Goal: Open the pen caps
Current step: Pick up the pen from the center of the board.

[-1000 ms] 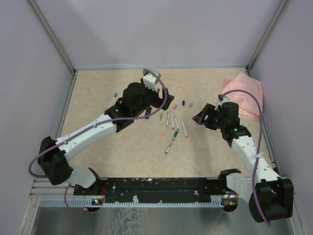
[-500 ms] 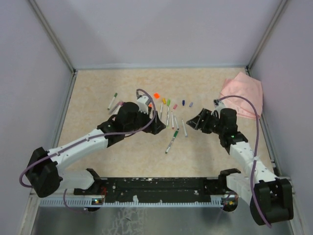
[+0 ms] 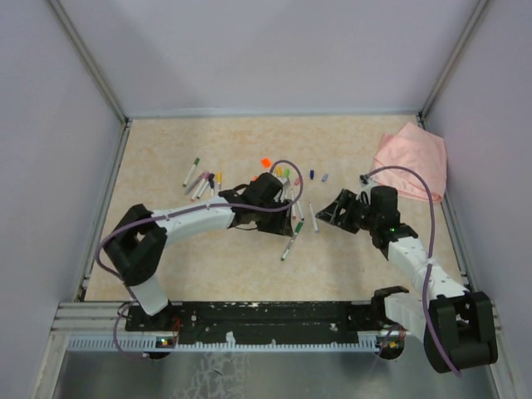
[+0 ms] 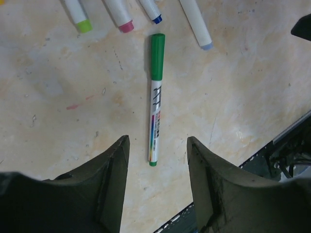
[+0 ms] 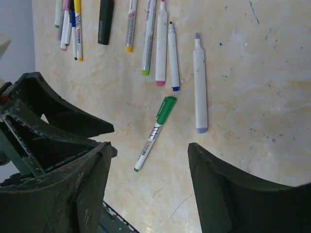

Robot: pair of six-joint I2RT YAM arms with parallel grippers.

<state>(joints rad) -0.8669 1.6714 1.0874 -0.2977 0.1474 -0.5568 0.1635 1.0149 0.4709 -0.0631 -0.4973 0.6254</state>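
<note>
A white pen with a green cap point(image 4: 157, 56) lies alone on the table, below a row of uncapped pens point(image 5: 161, 43). My left gripper point(image 4: 158, 144) hovers over its bottom end, open, a finger on each side and nothing between them. My right gripper point(image 5: 148, 148) is open too, low to the right of the same pen point(image 5: 154, 133), empty. From above, the left gripper point(image 3: 293, 226) and right gripper point(image 3: 324, 214) face each other across this pen point(image 3: 291, 243). Loose caps, orange point(image 3: 266, 161), blue point(image 3: 312, 174) and grey point(image 3: 325, 177), lie behind the row.
Several capped pens point(image 3: 199, 179) lie in a bunch at the back left, with a black marker point(image 5: 105, 19) near them. A pink cloth point(image 3: 413, 156) sits at the back right by the wall. The black rail point(image 3: 274, 314) runs along the near edge.
My left arm has swung from the back of the table toward the near edge and down to the green-capped pen, its jaws narrowing. The right gripper has edged left toward the same pen.
</note>
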